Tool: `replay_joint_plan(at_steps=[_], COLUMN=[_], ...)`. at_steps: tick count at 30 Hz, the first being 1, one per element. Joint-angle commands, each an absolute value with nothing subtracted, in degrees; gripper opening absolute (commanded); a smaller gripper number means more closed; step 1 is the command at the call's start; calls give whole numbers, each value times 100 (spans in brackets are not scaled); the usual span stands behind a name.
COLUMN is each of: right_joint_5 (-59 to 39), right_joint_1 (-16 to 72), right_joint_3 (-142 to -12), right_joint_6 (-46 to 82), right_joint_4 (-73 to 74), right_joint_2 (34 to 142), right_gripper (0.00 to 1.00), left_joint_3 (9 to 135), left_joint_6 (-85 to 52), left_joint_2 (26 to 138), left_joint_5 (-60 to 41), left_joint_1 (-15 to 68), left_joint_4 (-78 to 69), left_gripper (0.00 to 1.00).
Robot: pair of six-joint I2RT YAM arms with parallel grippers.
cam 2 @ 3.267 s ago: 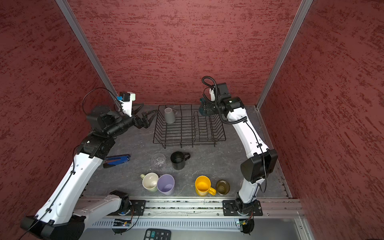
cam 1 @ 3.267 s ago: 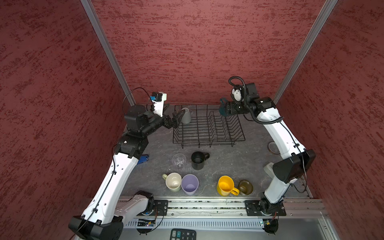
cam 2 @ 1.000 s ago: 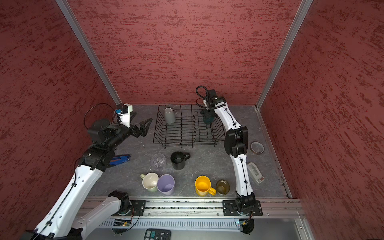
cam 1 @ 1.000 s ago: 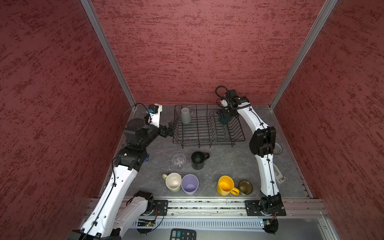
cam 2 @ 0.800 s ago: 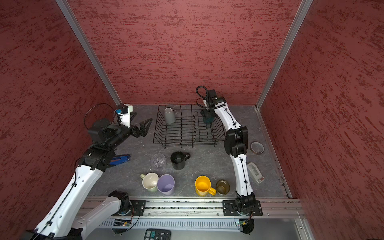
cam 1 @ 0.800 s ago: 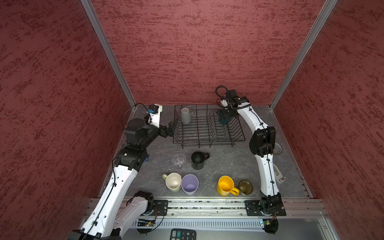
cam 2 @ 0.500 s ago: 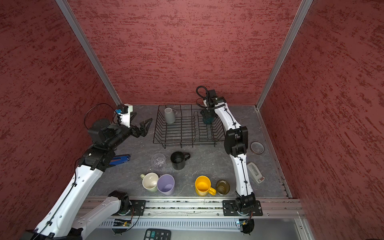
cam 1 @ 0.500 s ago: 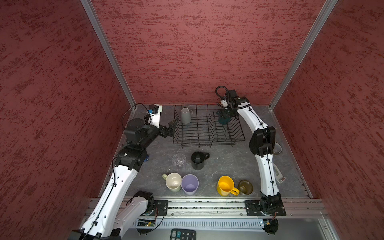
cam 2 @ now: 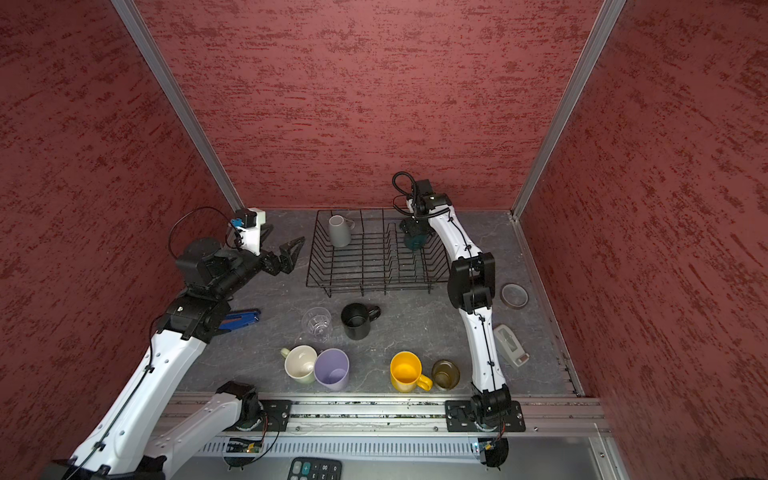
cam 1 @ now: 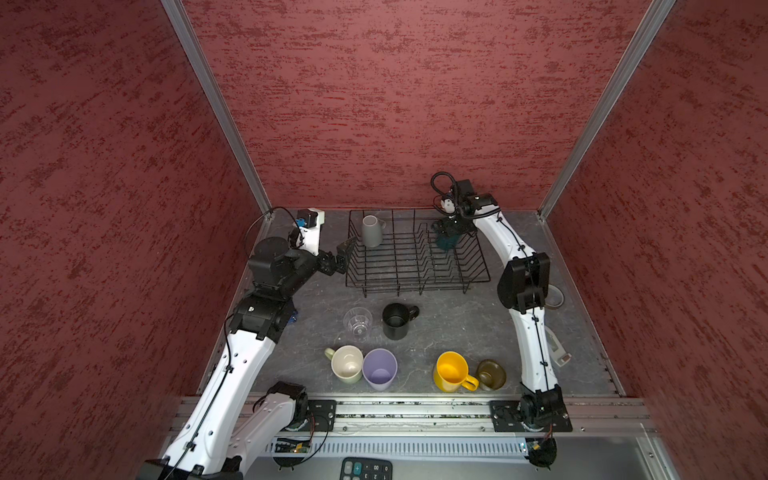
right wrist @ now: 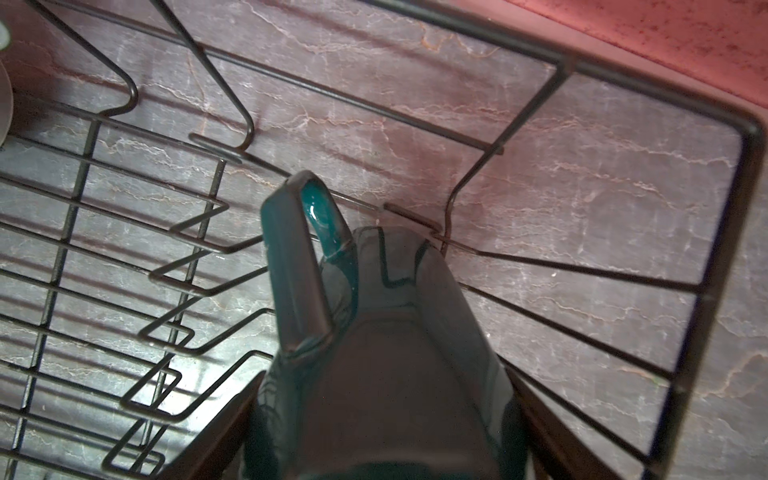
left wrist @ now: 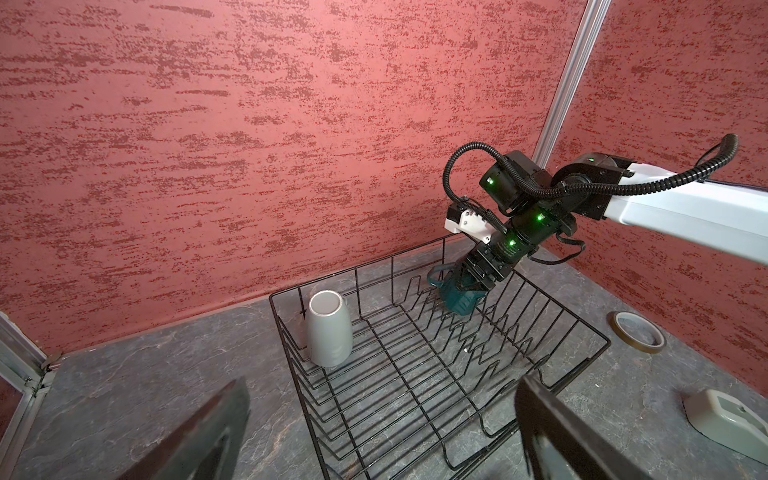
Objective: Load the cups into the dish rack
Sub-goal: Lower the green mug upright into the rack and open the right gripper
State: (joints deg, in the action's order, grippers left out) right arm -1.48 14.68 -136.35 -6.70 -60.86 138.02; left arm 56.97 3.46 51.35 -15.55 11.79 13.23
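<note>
- Now that the right gripper (right wrist: pixel 384 399) has lowered it, glossy teal ceramic handled mug (right wrist: pixel 374 332) sits inverted between clenched fingers (right wrist: pixel 220 440), black wire dish rack (cam 1: pixel 399 266) beneath them.
- Placement looks complete; release pending.

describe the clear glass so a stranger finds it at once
Find the black wire dish rack at the back. Before its near edge stand two cups: the clear glass, left of the black mug, is the only see-through one.
</note>
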Motion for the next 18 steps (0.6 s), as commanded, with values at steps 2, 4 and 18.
replay_joint_plan(at_steps=[2,4,18], right_joint_5=[-321,-350,41], right_joint_1=[1485,1495,1502], right_joint_3=[-13851,-13854,-13047], right_joint_6=[-440,-334,379], right_joint_4=[-5835,-5845,-5908], right_joint_2=[13390,13291,11770], right_gripper=[89,93,95], left_joint_3=[5590,5573,5515], left_joint_6=[399,387,353], left_joint_2=[5054,5019,4863], left_joint_5=[-1614,-1612,-1626], left_joint_1=[1125,1125,1064], left_joint_4=[1265,1231,1218], left_gripper=[100,100,100])
